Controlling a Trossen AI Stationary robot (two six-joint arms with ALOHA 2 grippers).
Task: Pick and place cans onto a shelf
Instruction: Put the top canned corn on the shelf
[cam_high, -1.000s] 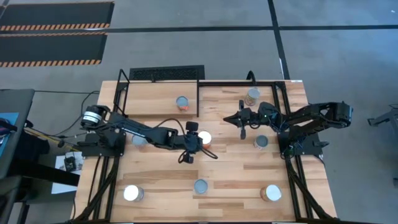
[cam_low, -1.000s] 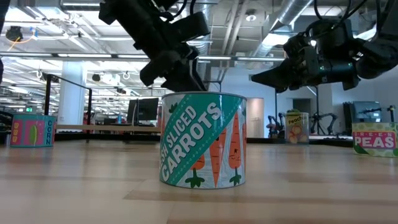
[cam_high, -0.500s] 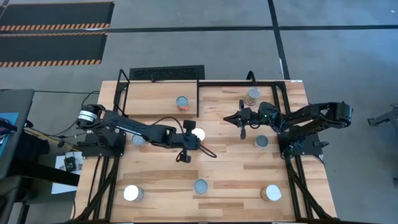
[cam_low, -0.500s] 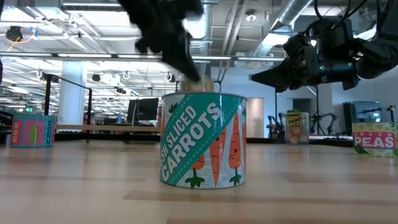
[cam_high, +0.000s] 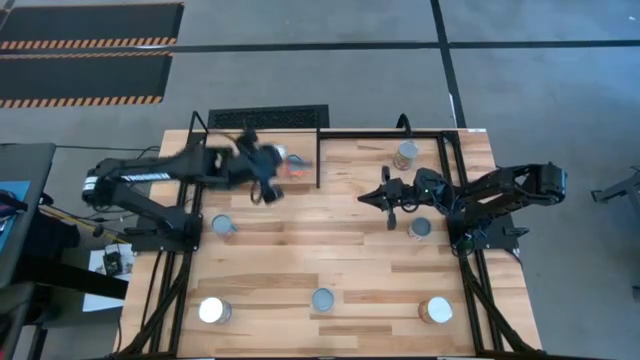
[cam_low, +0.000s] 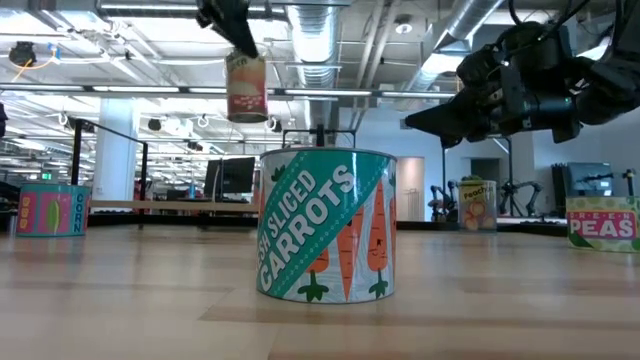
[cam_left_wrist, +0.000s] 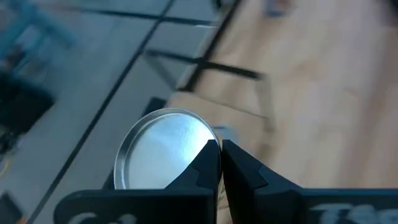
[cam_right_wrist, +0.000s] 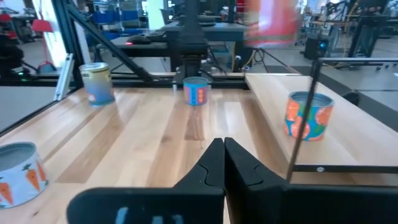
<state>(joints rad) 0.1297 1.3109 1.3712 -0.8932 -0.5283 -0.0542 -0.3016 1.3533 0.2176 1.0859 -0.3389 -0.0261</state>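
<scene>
Transport to the shelf (cam_high: 350, 165) is judged underway: a can (cam_low: 246, 88) is held clamped in the left gripper (cam_high: 268, 172) at upper centre-left, lowering required next; the right gripper (cam_high: 391, 210) is shut, empty.

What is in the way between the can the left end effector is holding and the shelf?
Nothing visible. The held can hangs over the shelf, though another can already takes up part of the board.
</scene>
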